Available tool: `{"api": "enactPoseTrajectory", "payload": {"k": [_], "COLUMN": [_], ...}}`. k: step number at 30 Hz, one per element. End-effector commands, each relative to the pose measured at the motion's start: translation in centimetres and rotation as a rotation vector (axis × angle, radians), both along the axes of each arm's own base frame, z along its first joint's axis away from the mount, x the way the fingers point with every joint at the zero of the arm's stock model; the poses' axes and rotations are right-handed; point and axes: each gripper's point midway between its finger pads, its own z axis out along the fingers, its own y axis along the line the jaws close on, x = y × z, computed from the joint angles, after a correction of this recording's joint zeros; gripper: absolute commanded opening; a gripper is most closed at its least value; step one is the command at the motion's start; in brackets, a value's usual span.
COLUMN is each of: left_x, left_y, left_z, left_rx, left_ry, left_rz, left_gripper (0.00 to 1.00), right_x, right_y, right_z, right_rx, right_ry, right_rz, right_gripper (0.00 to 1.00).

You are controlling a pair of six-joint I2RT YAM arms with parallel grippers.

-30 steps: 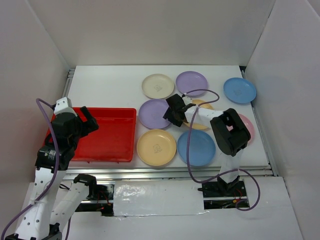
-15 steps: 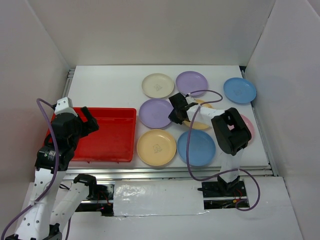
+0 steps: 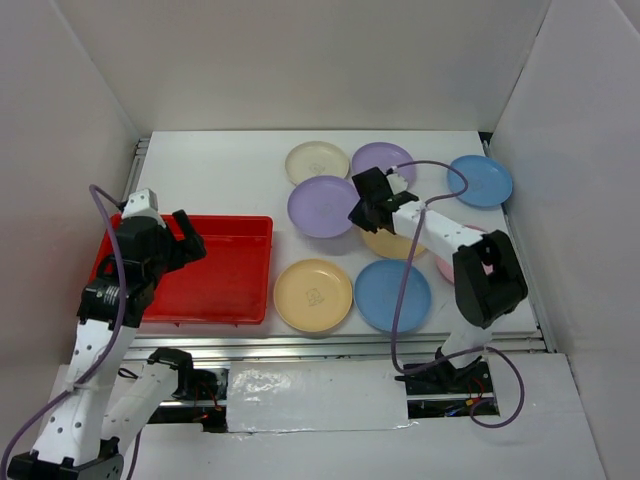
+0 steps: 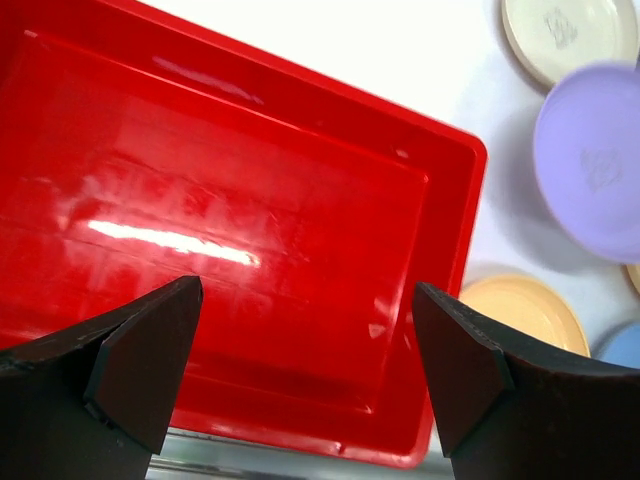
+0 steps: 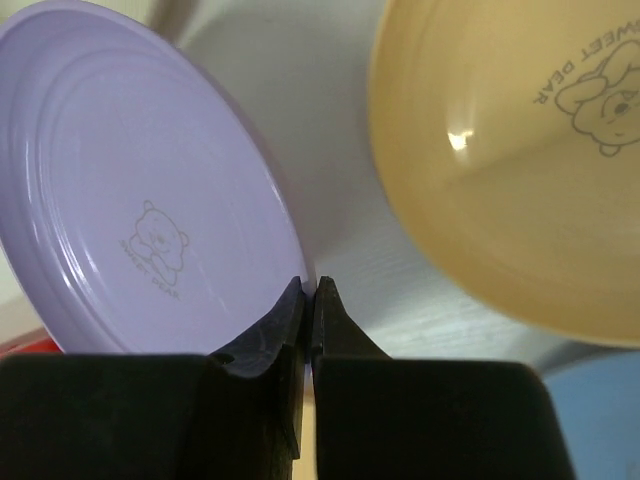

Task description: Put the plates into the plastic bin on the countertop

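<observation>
My right gripper is shut on the right rim of a purple plate, which hangs tilted above the countertop. The red plastic bin lies at the left with nothing in it. My left gripper hovers over the bin, open and holding nothing. Other plates lie flat: cream, purple, blue, yellow-orange, yellow and blue. A pink plate is mostly hidden by the right arm.
White walls close in the countertop on three sides. Silver rails run along its left and near edges. The right arm's purple cable loops over the back plates. The cream plate and yellow plate lie just right of the bin.
My right gripper has shut on the purple plate's rim and raised it, carrying it toward the back. The left arm shifted slightly right over the bin, still open.
</observation>
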Motion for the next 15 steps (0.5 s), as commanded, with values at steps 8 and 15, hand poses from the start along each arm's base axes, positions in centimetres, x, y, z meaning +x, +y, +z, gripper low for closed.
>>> {"api": "enactPoseTrajectory", "payload": {"k": [8,15], "left_x": [4.1,6.3], "left_y": [-8.1,-9.4], "left_z": [3.6,0.8], "left_rx": [-0.217,-0.261], "left_ry": [-0.03,0.092], "left_rz": [-0.363,-0.387], "left_gripper": [0.99,0.93], "right_x": [-3.8,-7.5], "right_y": [6.6,11.9], "right_z": [12.7,16.4], "right_rx": [-0.054,0.06], "right_ry": [-0.217,-0.286], "right_rz": [0.297,0.494], "right_gripper": [0.0,0.0]}}
